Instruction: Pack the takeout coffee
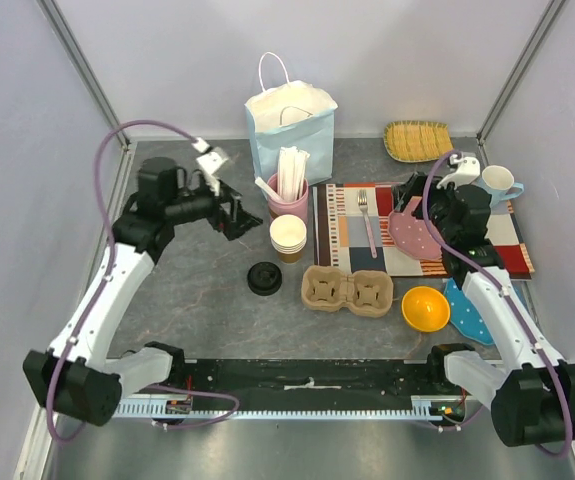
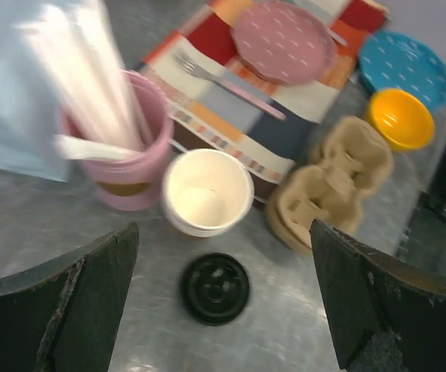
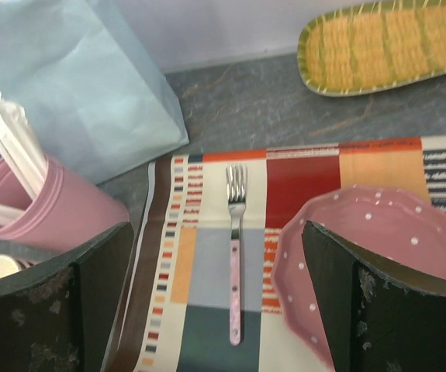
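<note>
Opening step, I judged: left tool (image 2: 223,232) and right tool (image 3: 216,231) both hung released, empty; paper cup (image 1: 288,236) stood unlidded on the desk (image 1: 197,300), black lid (image 1: 264,278) loose just near-left of the cup; next calls for grasping that lid and capping the cup.
</note>
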